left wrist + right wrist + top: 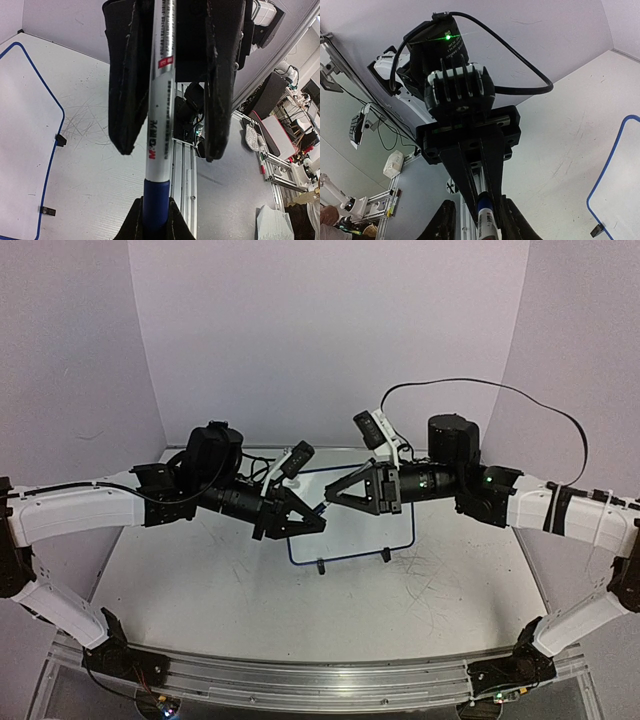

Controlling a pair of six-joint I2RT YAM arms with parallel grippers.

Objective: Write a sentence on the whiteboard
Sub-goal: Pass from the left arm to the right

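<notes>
The whiteboard (350, 540), white with a thin blue frame and two black feet, lies in the middle of the table. It also shows in the left wrist view (20, 125) and the right wrist view (625, 190). I see no lettering on the parts that show. The two grippers meet tip to tip above its left half. My left gripper (312, 520) (153, 202) is shut on the blue end of a silver marker (160, 110) (486, 220). My right gripper (338, 495) (477, 202) is open, with one finger on each side of the marker's barrel.
The grey-white tabletop (250, 590) is scratched. An aluminium rail (300, 680) runs along its near edge. A black cable (500, 390) loops above the right arm. Purple walls close the back and sides. Lab clutter (285, 125) lies beyond the table.
</notes>
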